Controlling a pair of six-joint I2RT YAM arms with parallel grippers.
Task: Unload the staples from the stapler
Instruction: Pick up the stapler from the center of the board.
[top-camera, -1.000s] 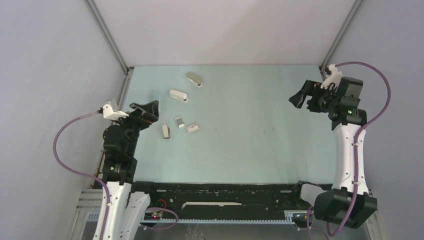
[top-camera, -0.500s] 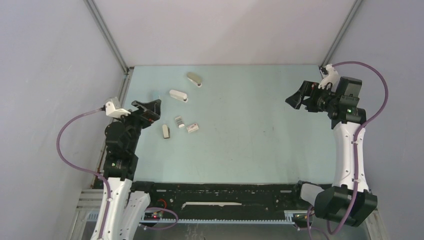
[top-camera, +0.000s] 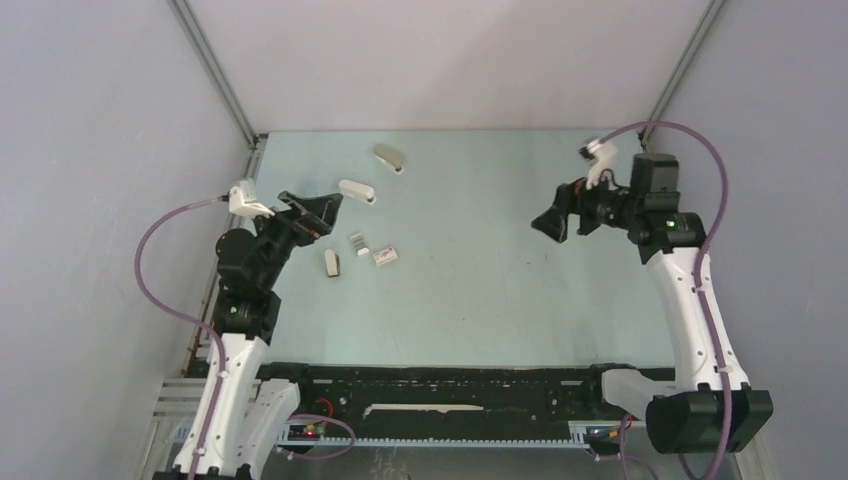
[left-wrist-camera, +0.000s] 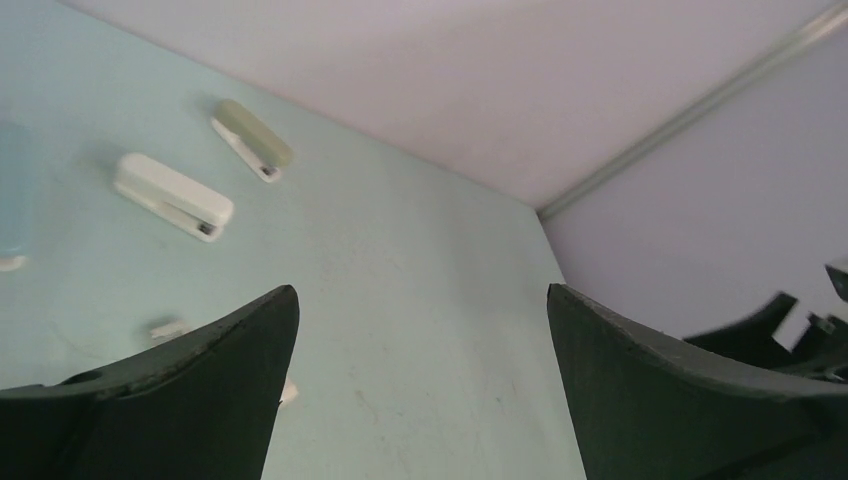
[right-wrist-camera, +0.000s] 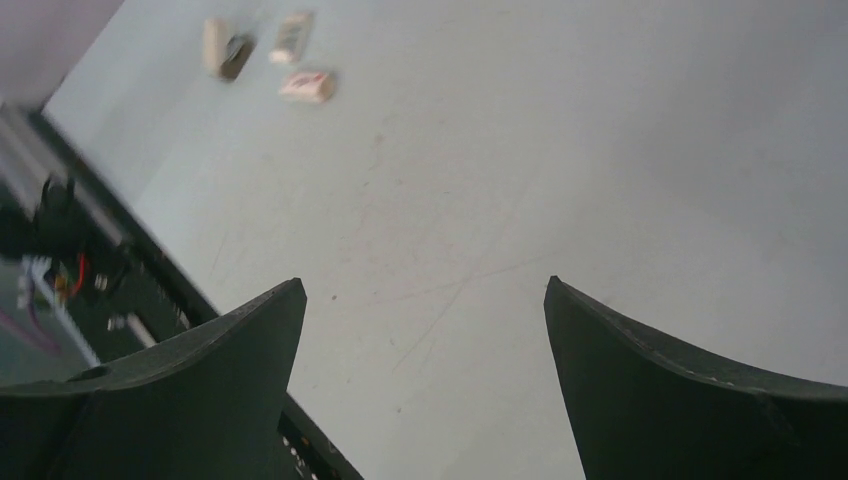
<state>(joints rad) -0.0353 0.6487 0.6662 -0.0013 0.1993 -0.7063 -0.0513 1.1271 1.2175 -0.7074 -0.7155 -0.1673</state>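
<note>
Several staplers lie at the back left of the pale green table (top-camera: 480, 290): an olive stapler (top-camera: 388, 159) (left-wrist-camera: 252, 138), a white stapler (top-camera: 356, 190) (left-wrist-camera: 172, 195), a beige stapler (top-camera: 331, 263) (right-wrist-camera: 222, 45) and a light blue one (left-wrist-camera: 12, 200) at the left wrist view's edge. No staples can be made out. My left gripper (top-camera: 322, 212) (left-wrist-camera: 420, 290) hovers open just left of the white stapler, holding nothing. My right gripper (top-camera: 553, 222) (right-wrist-camera: 424, 282) hangs open over the table's right half, pointing left, also holding nothing.
Two small white printed boxes (top-camera: 357, 242) (top-camera: 385, 256) lie between the staplers; the right wrist view shows them too (right-wrist-camera: 293, 32) (right-wrist-camera: 308, 85). Grey walls with metal corner rails (top-camera: 215, 70) enclose the table. A black rail (top-camera: 440, 385) runs along the near edge.
The left gripper has moved right and forward, now covering the blue stapler in the top view. The right arm has swung left toward the table's middle. Both stayed open.
</note>
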